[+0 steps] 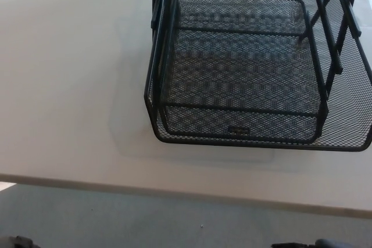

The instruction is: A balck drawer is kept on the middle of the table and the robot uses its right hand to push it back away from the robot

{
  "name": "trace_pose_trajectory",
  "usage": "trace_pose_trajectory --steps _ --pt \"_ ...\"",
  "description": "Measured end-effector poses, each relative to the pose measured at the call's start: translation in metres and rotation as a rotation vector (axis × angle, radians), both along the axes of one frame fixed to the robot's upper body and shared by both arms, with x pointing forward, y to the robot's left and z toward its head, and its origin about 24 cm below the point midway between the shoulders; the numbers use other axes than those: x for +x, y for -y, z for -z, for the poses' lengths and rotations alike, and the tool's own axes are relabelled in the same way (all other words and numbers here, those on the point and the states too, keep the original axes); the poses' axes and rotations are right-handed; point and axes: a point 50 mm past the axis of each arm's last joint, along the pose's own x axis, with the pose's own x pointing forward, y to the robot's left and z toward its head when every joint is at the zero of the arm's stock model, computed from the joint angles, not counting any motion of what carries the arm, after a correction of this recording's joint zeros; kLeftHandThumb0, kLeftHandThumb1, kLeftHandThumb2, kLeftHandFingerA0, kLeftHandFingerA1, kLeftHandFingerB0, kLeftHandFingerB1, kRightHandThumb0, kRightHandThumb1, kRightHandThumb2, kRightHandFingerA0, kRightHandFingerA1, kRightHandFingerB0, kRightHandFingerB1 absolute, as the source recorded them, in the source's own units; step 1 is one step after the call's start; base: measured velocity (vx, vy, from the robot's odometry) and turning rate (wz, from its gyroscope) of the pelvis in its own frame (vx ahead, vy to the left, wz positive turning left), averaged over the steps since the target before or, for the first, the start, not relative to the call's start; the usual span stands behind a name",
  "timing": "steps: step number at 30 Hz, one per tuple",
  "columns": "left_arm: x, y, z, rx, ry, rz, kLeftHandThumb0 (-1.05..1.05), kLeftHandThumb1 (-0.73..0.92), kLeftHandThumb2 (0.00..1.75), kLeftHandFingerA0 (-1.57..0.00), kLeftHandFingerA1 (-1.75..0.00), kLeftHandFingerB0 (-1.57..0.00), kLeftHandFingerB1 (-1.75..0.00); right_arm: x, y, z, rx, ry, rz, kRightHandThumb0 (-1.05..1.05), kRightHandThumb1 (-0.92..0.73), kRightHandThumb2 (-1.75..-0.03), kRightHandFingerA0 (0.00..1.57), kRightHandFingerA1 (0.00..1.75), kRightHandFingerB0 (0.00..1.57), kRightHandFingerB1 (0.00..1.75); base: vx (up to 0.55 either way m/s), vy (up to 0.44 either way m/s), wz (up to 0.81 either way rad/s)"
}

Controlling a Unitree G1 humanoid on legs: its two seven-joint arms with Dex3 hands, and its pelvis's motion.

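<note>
Evidently the push is not yet begun: the black mesh drawer (244, 68) sits on the table (70, 85), right of centre. Neither hand is seen, so finger state cannot be told; contact at the near rim is judged needed next.

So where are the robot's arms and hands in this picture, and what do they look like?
Almost nothing of them shows. Along the bottom edge there are only slivers of something dark: one at the left corner and one near the right, too little to tell what they are or their shape. No fingers, cables or markings can be made out. The black mesh drawer sits untouched on the pale table.
</note>
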Motion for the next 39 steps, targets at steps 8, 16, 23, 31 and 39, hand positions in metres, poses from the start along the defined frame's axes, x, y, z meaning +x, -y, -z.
trace_pose_trajectory --steps 8,16,23,31,39 --pt "0.000 0.000 0.000 0.001 0.001 0.001 -0.55 0.75 0.63 -0.48 -0.38 -0.33 -0.33 -0.013 -0.027 -0.047 0.086 0.076 -0.215 -0.53 -0.84 -0.64 0.34 0.40 0.27 0.33 0.00 0.000 0.00" --pt "0.001 0.000 0.000 0.001 0.001 0.002 -0.55 0.75 0.63 -0.50 -0.38 -0.36 -0.33 -0.018 -0.042 -0.082 0.134 0.140 -0.370 -0.55 -0.84 -0.64 0.35 0.40 0.27 0.32 0.00 0.000 0.00" --pt "0.001 0.000 0.000 0.003 -0.001 0.005 -0.55 0.74 0.63 -0.48 -0.37 -0.34 -0.33 -0.018 -0.053 -0.112 0.144 0.206 -0.494 -0.54 -0.84 -0.64 0.36 0.40 0.27 0.33 0.00 0.000 0.00" --pt "0.000 0.000 0.000 0.005 -0.005 0.004 -0.55 0.75 0.63 -0.48 -0.38 -0.35 -0.33 -0.013 -0.063 -0.139 0.117 0.259 -0.596 -0.53 -0.84 -0.64 0.33 0.41 0.25 0.32 0.00 0.000 0.00" --pt "0.000 0.000 0.000 0.005 -0.005 0.004 -0.57 0.75 0.63 -0.48 -0.38 -0.34 -0.33 -0.003 -0.072 -0.155 0.069 0.248 -0.652 -0.52 -0.80 -0.63 0.39 0.42 0.28 0.33 0.00 0.000 0.00"
